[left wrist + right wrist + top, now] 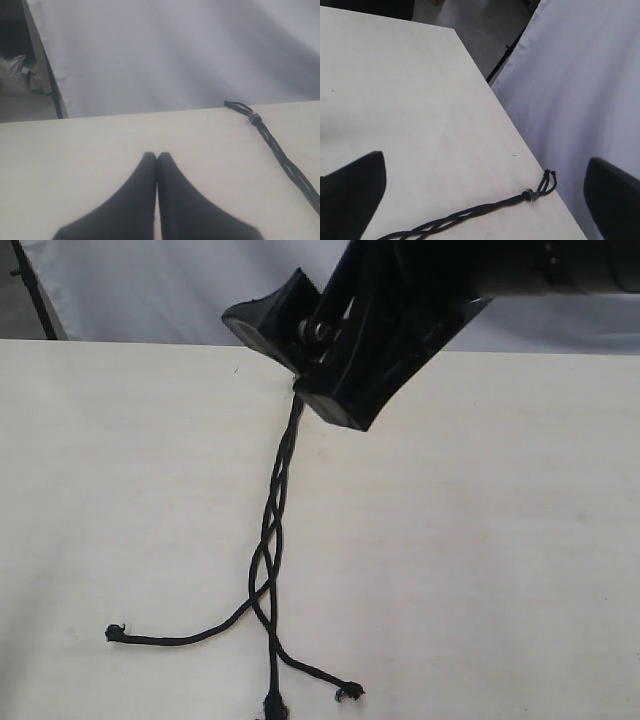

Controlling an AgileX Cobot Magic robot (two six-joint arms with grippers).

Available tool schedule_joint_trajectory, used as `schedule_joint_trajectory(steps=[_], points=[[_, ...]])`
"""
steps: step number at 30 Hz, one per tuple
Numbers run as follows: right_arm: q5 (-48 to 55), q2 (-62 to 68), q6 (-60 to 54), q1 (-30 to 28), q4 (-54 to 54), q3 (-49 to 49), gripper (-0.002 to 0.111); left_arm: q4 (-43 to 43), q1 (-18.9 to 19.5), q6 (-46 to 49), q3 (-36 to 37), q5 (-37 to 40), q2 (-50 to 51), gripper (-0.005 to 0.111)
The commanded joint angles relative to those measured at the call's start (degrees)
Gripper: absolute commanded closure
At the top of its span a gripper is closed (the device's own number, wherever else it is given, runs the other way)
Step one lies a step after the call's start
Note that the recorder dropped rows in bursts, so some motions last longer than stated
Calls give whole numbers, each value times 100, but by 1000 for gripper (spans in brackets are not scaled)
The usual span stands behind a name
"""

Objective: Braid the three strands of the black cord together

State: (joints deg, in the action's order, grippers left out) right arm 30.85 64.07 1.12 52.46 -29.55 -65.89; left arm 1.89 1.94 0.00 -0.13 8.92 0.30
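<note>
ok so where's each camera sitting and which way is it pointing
Exterior view: above the table, looking down at the black cord; a black arm reaches in from the upper right, covering the cord's top end.
Left wrist view: low behind the shut left hand, facing across the table to the white backdrop; the cord lies apart from it.
Right wrist view: above the open right hand, looking down at the table's edge.
Both wrist views share the cord's grey clamp and loop.

Pale, plain tabletop (120,490), evenly lit. A white cloth backdrop (150,290) hangs beyond its far edge; a dark pole (35,290) stands far left over grey floor (470,30).
</note>
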Motion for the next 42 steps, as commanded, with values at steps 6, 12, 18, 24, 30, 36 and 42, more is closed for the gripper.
schedule_joint_trajectory(steps=[6,12,18,24,30,36,42], points=[[-356,-63,683,-35,141,-3,4,-70,20,0,13,2,-30,106],[818,-254,916,-35,127,46,4,-70,20,0,13,2,-30,106],[195,-1107,1428,-20,254,1279,4,-70,20,0,13,2,-30,106],[-1271,-2341,1984,-20,228,3106,4,-70,20,0,13,2,-30,106],[-2461,-3451,2023,-20,212,4442,4,-70,20,0,13,2,-30,106],[-2789,-4264,2068,-20,320,5545,4,-70,20,0,13,2,-30,106],[-2845,-4327,2068,-20,418,6131,4,-70,20,0,13,2,-30,106]])
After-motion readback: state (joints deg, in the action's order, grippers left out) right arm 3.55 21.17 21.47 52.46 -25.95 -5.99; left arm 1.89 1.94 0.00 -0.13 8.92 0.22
